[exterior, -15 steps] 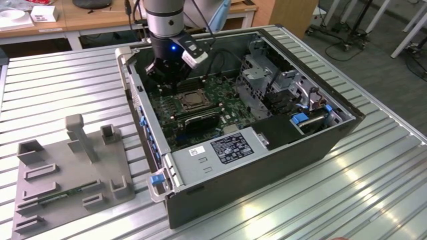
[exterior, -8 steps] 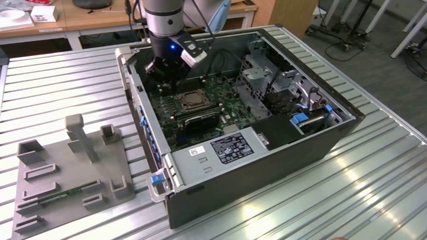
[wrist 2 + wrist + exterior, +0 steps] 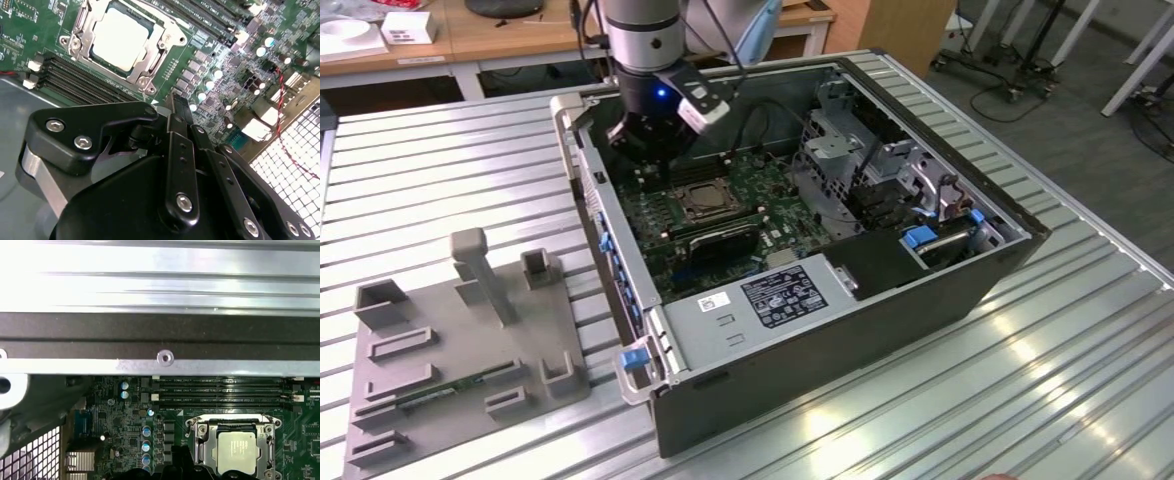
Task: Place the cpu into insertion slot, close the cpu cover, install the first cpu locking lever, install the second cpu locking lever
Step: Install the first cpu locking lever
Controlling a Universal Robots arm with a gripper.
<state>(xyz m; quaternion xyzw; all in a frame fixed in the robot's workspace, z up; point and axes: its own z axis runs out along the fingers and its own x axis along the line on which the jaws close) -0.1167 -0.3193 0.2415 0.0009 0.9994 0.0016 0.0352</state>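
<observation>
The cpu [image 3: 120, 37] lies flat in the insertion slot [image 3: 698, 203] on the green motherboard, its pale top showing through the cut-out. The cpu cover [image 3: 82, 31] is a silvery frame lying down over the chip's edges; in the first wrist view the same cover [image 3: 201, 431] rims the cpu [image 3: 239, 449]. The locking levers lie down along the socket's sides. My gripper [image 3: 173, 100] hovers above the board beside the socket, apart from it, fingers together with nothing between them. In the exterior view the gripper [image 3: 644, 160] hangs inside the case just behind the socket.
Long black memory slots [image 3: 80, 80] run next to the socket. Case walls [image 3: 594, 180], a metal drive cage [image 3: 854, 160] and a power supply [image 3: 761, 300] ring the board. A grey fixture plate [image 3: 454, 340] sits on the slatted table at the exterior view's left.
</observation>
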